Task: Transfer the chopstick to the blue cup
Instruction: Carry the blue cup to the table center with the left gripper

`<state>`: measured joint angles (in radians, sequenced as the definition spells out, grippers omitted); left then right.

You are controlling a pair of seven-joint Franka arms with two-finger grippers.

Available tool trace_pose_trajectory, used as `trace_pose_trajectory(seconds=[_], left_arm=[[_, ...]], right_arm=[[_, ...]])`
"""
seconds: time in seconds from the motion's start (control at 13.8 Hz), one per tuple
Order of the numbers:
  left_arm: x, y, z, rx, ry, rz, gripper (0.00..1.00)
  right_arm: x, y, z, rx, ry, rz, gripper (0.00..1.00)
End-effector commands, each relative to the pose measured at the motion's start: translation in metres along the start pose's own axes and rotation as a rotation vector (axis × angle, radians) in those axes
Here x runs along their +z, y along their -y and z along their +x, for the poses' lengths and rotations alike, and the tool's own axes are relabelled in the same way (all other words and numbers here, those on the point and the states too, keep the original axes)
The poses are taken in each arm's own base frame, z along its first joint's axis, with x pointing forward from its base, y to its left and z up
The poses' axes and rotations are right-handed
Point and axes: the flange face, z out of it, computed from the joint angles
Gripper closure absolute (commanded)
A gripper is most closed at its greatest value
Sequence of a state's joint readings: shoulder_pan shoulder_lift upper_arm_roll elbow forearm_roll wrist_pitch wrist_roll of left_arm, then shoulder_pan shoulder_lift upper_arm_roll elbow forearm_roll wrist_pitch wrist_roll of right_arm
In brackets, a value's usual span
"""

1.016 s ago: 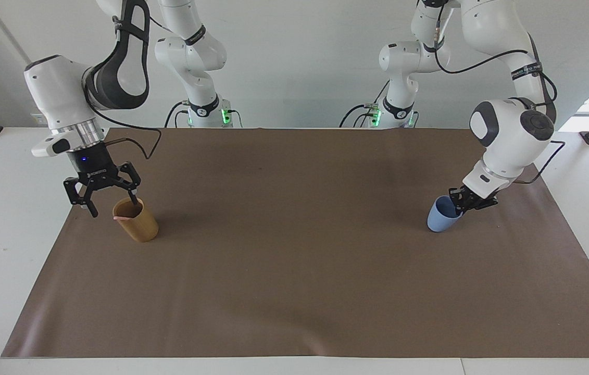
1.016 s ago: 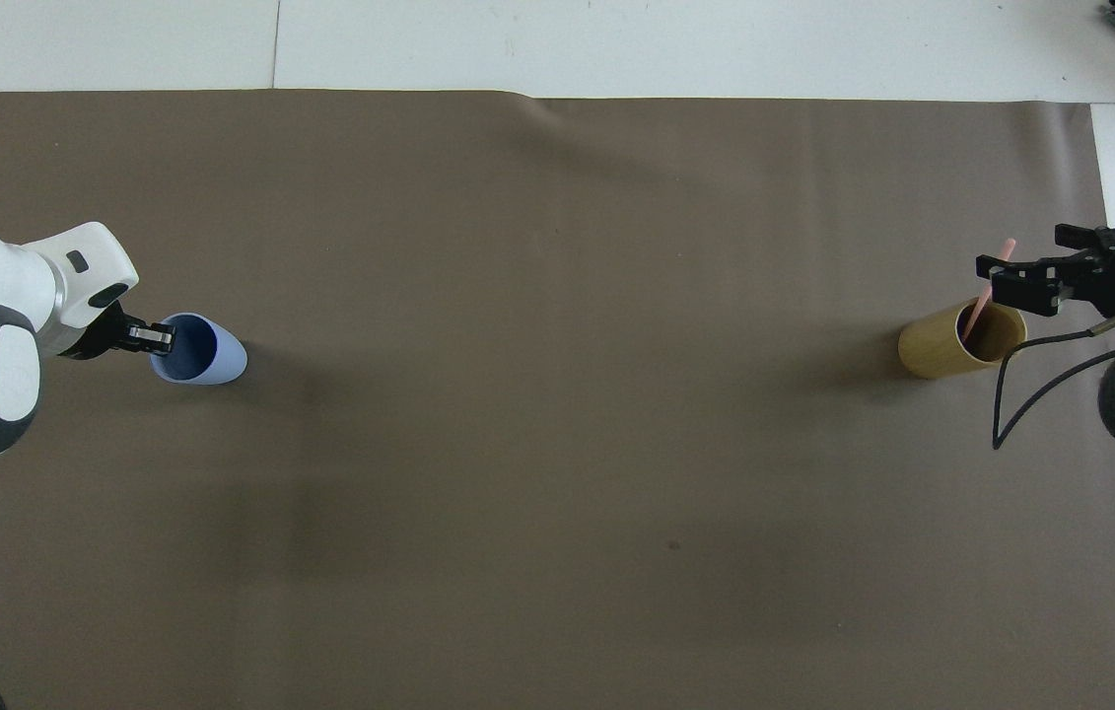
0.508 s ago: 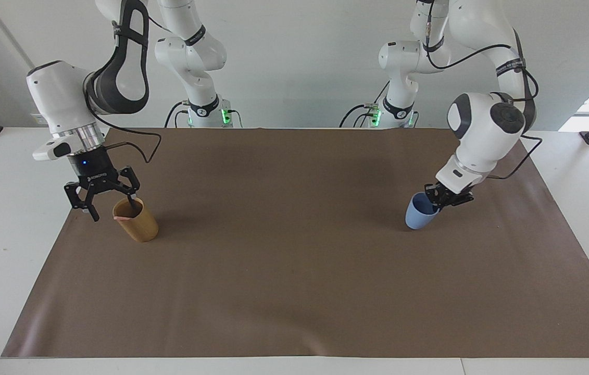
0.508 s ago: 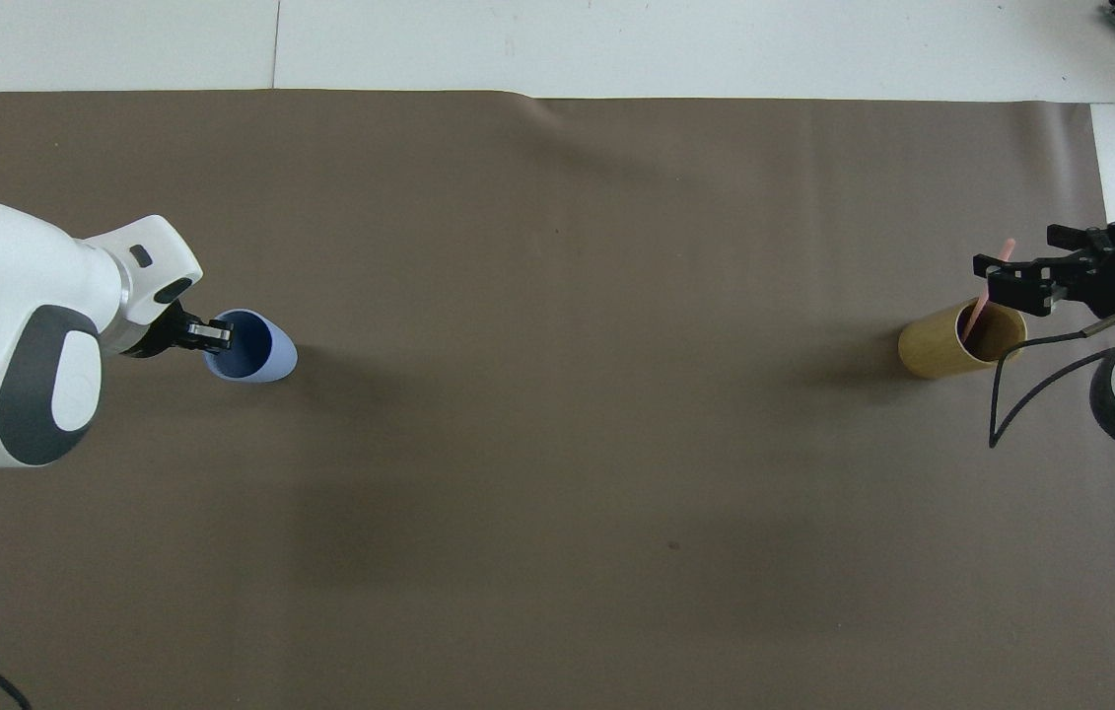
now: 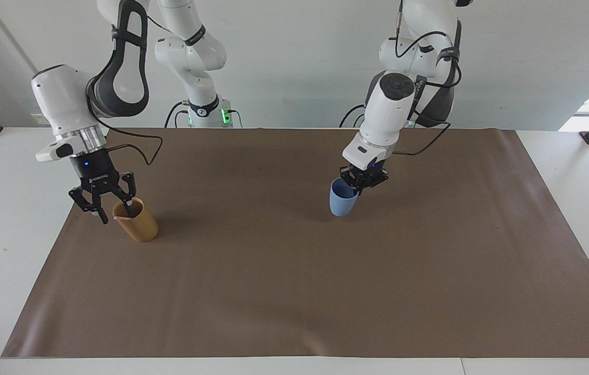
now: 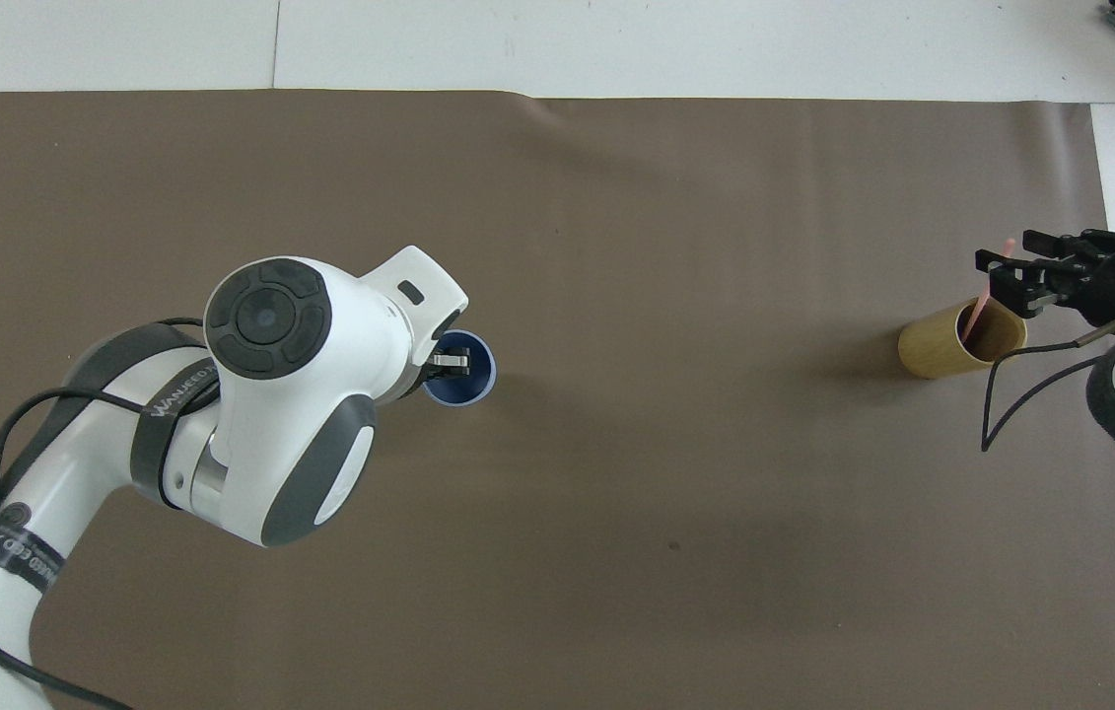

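My left gripper [image 5: 361, 188] pinches the rim of the small matte light-blue tumbler [image 5: 341, 199], which hangs upright above the mat. My right gripper [image 5: 113, 207] straddles the thin pink chopstick [image 6: 979, 306] leaning in the tan bamboo-coloured cup [image 5: 136, 221] at the right arm's end (jaws half-narrowed, no grip I can vouch for). This looks like the pickup step; next I must finish closing, lift straight, then carry it over the tumbler.

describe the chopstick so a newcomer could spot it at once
Start from the brown mat and go to the right arm's end, where a tan cup stands under the right end effector. The chopstick leans inside that cup, its top poking above the rim. It is the only thin pink stick; the blue cup, above the mat, is pinched by the left end effector.
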<state>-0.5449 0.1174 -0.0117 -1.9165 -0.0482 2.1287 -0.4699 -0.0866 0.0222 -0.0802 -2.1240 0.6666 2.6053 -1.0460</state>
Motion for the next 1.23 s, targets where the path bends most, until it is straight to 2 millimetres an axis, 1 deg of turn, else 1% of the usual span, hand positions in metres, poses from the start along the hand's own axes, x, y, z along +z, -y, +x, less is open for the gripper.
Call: trace_pose_trajectory(seconds=[0.0, 0.07, 0.15, 0.22, 0.29, 0.36, 0.51, 0.65, 0.73, 0.8, 0.87, 1.02, 1.16], left_arm=[[0.007, -0.046, -0.013, -0.03, -0.017, -0.026, 1.0], [0.012, -0.06, -0.019, -0.036, -0.013, -0.027, 1.0], [0.012, -0.072, -0.021, -0.041, -0.013, -0.03, 1.0], [0.011, -0.073, -0.021, -0.047, -0.016, -0.032, 1.0], [0.011, -0.075, -0.022, -0.045, -0.014, -0.034, 1.0], [0.012, -0.082, -0.027, -0.043, -0.002, -0.047, 1.0], [0.013, -0.083, -0.029, -0.051, 0.008, -0.053, 1.0], [0.017, -0.084, -0.034, -0.045, 0.022, -0.043, 1.0], [0.018, -0.086, -0.037, -0.039, 0.027, -0.041, 1.0], [0.019, -0.086, -0.038, -0.036, 0.029, -0.039, 1.0], [0.02, -0.086, -0.039, -0.036, 0.032, -0.037, 1.0], [0.049, -0.096, -0.046, -0.021, 0.061, -0.015, 1.0], [0.05, -0.096, -0.045, -0.018, 0.057, -0.018, 1.0]], right_arm=[[0.001, 0.0, -0.006, -0.008, -0.021, -0.005, 0.51], [0.002, 0.0, -0.006, -0.006, -0.021, -0.004, 0.57], [0.002, 0.0, -0.006, -0.006, -0.021, -0.004, 0.62], [0.001, 0.0, -0.006, -0.006, -0.023, -0.008, 0.63], [0.001, 0.001, -0.005, -0.007, -0.024, -0.009, 0.67], [0.001, 0.0, -0.006, -0.006, -0.024, -0.011, 0.72], [0.002, 0.0, -0.005, -0.003, -0.026, -0.009, 0.79], [0.002, 0.0, -0.004, 0.003, -0.032, -0.007, 0.86], [0.003, -0.001, -0.004, 0.004, -0.031, -0.007, 0.93], [0.003, -0.001, -0.004, 0.005, -0.032, -0.007, 0.97], [0.003, -0.002, -0.004, 0.006, -0.032, -0.008, 1.0], [0.003, -0.001, -0.003, 0.005, -0.033, -0.007, 1.0], [0.001, -0.004, -0.003, 0.007, -0.034, -0.009, 1.0]])
